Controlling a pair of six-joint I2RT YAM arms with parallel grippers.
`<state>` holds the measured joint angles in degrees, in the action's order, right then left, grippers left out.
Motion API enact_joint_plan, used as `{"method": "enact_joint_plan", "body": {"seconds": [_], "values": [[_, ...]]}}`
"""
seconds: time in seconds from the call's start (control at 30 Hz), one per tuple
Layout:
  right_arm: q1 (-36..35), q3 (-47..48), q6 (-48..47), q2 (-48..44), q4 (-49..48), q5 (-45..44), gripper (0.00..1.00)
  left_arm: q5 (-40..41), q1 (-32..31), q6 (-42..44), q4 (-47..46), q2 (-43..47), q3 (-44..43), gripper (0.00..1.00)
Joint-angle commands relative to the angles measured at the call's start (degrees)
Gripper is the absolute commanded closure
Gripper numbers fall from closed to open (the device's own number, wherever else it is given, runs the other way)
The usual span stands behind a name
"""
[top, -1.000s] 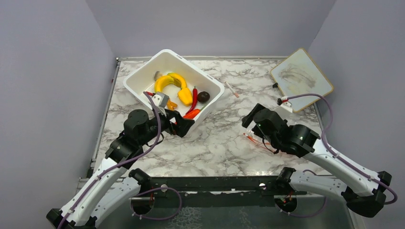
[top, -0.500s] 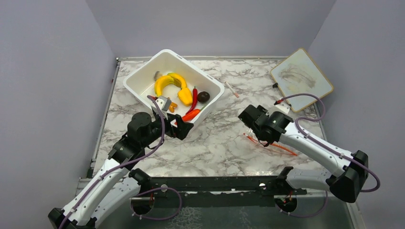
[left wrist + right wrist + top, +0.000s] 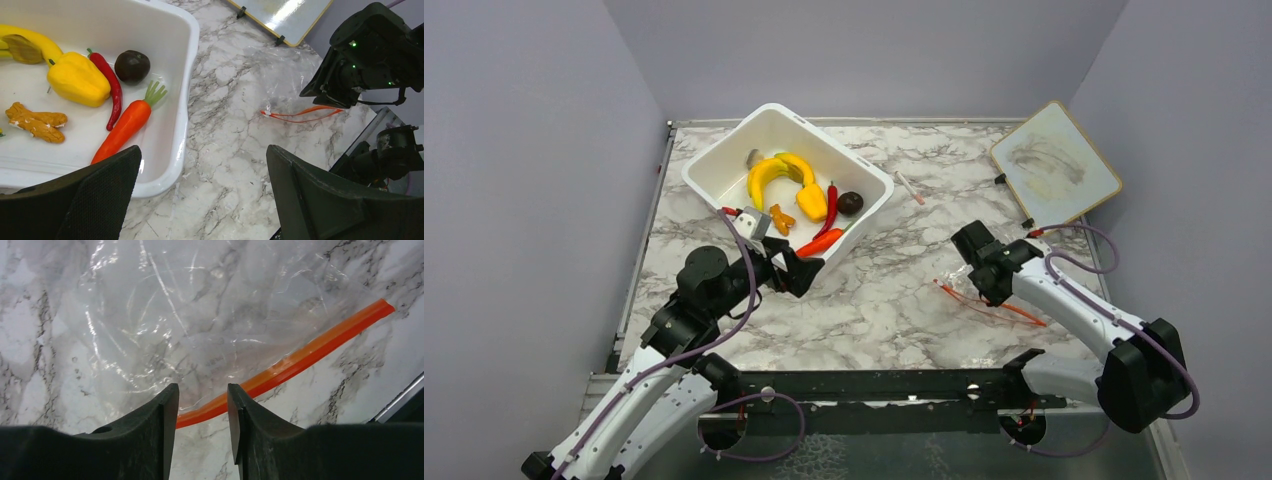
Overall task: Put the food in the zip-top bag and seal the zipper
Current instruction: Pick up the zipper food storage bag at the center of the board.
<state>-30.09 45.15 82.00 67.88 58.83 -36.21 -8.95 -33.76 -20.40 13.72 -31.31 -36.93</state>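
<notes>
One crinkled clear zip-top bag (image 3: 200, 315), thin orange zipper (image 3: 300, 360), veined marble table (image 3: 874, 300)

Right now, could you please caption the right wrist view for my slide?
Right gripper, slightly open, above the orange zipper of the clear zip-top bag.

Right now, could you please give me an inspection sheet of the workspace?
Surface: marble-patterned table; no damage seen.
Job's things: zip-top bag lies flat and empty, zipper along its near edge; banana, yellow pepper, chili, carrot, brown fruit and orange bits all in the white tub.
Clutter: whiteboard at far right; pen-like stick beside the tub.
Grippers: left gripper open, at the tub's near rim; right gripper narrowly open, over the zipper.
Cables: left arm's cable and right arm's cable hang in loops.
Surroundings: grey walls; nothing else seen.
</notes>
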Motion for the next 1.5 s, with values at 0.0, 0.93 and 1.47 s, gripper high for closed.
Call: {"method": "enact_joint_plan", "body": {"seconds": [0.0, 0.93, 1.47], "values": [[2.79, -2.22, 4.2, -1.35, -1.04, 2.11, 0.61, 1.13, 0.18, 0.63, -2.19, 0.91, 0.77, 0.01], [3.38, -9.75, 22.99, -6.96, 0.73, 1.57, 0.55, 0.34, 0.18, 0.72, -2.49, 1.34, 1.24, 0.01], [3.37, -14.22, 23.2, -11.71, -4.11, -4.96, 0.99, 1.02, 0.18, 0.72, -2.7, 1.1, 1.42, 0.01]]}}
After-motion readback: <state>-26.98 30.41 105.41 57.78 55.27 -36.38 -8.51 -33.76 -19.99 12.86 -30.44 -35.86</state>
